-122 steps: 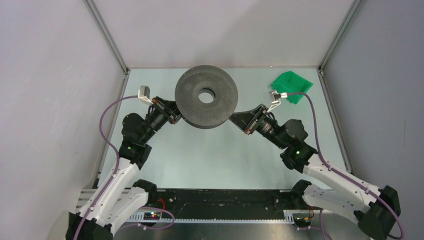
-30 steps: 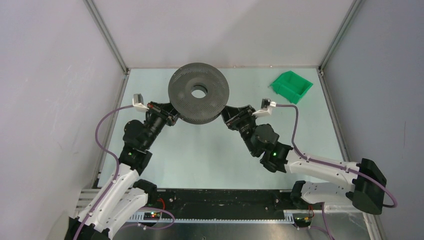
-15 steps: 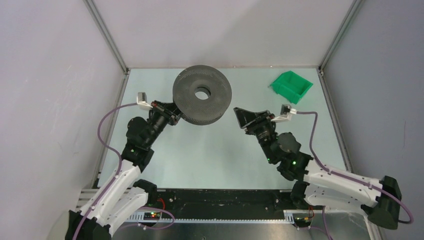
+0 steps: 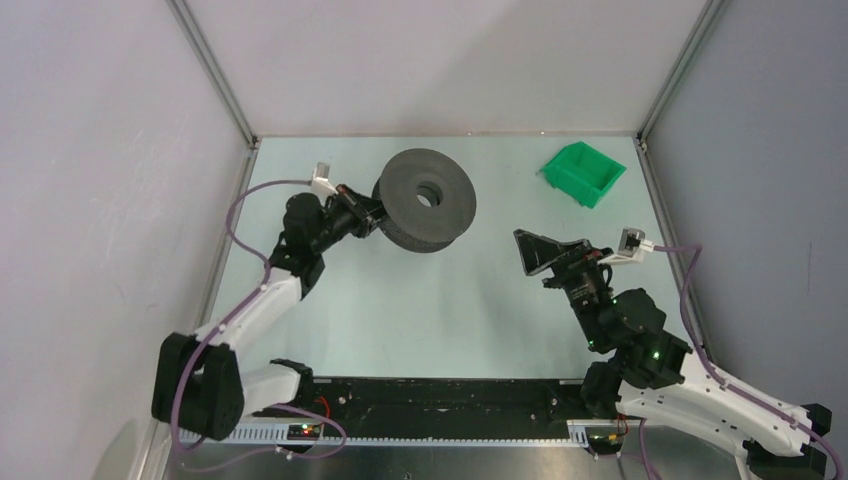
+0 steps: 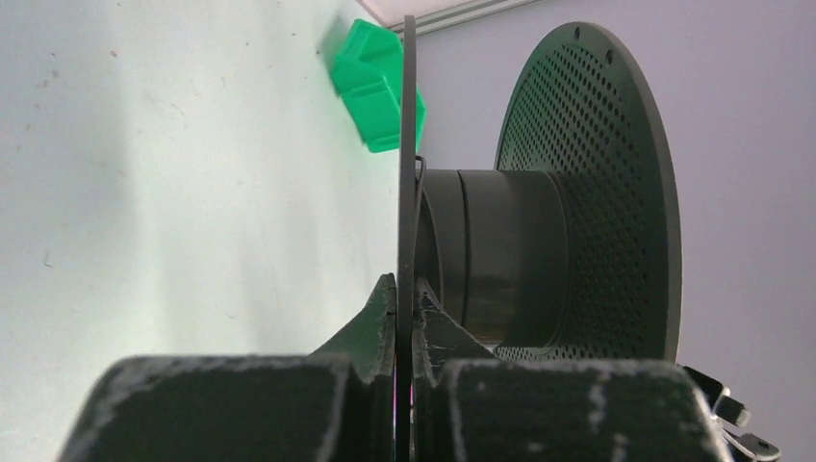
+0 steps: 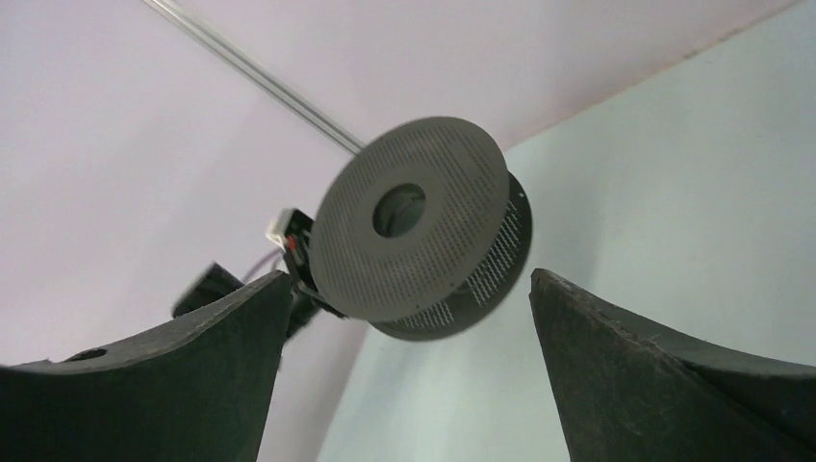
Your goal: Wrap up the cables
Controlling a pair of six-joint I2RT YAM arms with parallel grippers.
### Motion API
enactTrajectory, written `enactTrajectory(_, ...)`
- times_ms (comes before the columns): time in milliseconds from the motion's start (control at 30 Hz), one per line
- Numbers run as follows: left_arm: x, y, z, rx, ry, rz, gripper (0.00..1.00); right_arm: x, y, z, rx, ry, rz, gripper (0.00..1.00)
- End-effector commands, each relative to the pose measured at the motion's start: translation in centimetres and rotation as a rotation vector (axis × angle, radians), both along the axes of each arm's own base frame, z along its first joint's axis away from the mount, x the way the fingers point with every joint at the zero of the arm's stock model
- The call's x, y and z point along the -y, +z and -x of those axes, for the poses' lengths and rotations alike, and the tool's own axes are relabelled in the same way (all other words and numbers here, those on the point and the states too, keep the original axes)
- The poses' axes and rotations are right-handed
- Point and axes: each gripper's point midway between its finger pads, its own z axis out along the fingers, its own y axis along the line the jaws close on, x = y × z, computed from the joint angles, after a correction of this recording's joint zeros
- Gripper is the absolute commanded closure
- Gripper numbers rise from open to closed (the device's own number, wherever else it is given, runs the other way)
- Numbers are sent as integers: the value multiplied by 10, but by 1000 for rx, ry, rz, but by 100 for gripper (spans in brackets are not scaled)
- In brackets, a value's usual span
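The dark grey spool hangs tilted above the table's back middle, its holed face turned toward the right arm. My left gripper is shut on the rim of one flat disc, a finger on each side of it. In the left wrist view a thin dark strand of the cables runs close to that disc at the hub. My right gripper stands wide open, well right of the spool and apart from it. Between its fingers, farther off, the right wrist view shows the spool.
A green bin sits at the back right of the table. Grey walls close in the left, back and right sides. Purple leads loop from both wrists.
My right gripper has let go of the spool, opened wide and drawn back to the right. The left arm has carried the spool right and tilted it more on edge.
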Motion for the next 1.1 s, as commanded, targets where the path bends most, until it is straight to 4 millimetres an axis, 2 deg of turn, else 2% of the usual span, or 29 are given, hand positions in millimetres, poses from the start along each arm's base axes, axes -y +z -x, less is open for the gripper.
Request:
enactTrajectory(0, 9, 31, -17, 158, -89, -31, 100, 14, -43, -2, -85, -58, 175, 2)
enactTrajectory(133, 18, 5, -40, 104, -139, -63, 100, 20, -43, -2, -77, -76, 197, 2)
enactTrajectory(333, 27, -29, -70, 50, -181, -106, 100, 17, -51, -5, -89, -75, 241, 1)
enactTrajectory(400, 28, -50, -84, 7, -183, -119, 100, 15, -52, -6, -90, -73, 249, 1)
enactTrajectory(533, 28, -78, -101, -40, -195, -135, 100, 15, -53, -8, -87, -72, 260, 0)
enactTrajectory(700, 26, -102, -115, -68, -203, -157, 100, 21, -57, -13, -108, -98, 252, 1)
enactTrajectory(867, 16, -126, -125, -106, -196, -174, 100, 26, -70, -20, -138, -114, 246, 0)
enactTrajectory(1067, 8, -149, -130, -136, -204, -208, 92, 28, -75, -27, -155, -107, 226, 1)
